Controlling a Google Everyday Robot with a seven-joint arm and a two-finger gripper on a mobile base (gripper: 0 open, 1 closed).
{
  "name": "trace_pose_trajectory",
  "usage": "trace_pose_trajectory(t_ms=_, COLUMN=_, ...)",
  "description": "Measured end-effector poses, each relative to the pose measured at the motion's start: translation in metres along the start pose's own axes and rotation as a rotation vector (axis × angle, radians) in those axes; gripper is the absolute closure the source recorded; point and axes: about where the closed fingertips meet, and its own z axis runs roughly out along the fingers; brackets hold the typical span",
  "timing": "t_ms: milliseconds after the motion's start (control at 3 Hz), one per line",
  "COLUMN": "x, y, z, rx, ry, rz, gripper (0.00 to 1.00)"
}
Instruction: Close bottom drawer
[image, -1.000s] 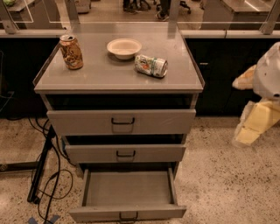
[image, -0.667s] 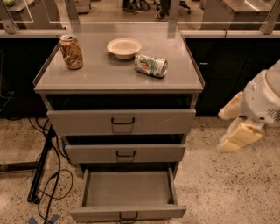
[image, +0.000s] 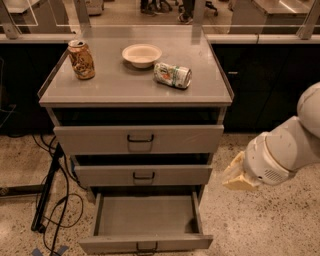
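Note:
The grey metal cabinet (image: 135, 87) has three drawers. The bottom drawer (image: 115, 244) is pulled far out toward me, and its grey inside is bare. Its small dark loop handle (image: 146, 247) sits at the lower edge of the view. The middle drawer (image: 180, 175) and the top drawer (image: 185, 139) stand only slightly out. My gripper (image: 236, 176), cream-coloured at the end of the white arm (image: 285, 150), hangs to the right of the cabinet. It is at the height of the middle drawer, just off the cabinet's right side, above and to the right of the bottom drawer's front.
On the cabinet top stand a brown can (image: 81, 60), a white bowl (image: 142, 54) and a can lying on its side (image: 172, 75). Black cables and a stand leg (image: 47, 200) lie on the speckled floor at the left. Dark cabinets line the back.
The arm and gripper have moved left and down, from well right of the cabinet to close beside its right side. The drawers have not moved.

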Motion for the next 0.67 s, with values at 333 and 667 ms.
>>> trace_pose_trajectory(t_ms=333, x=0.0017, y=0.0023, z=0.0064, rx=-0.009, ry=-0.005, rz=0.006, gripper=1.0)
trace_pose_trajectory(t_ms=667, x=0.0017, y=0.0024, z=0.0067, rx=-0.009, ry=-0.005, rz=0.006, gripper=1.0)
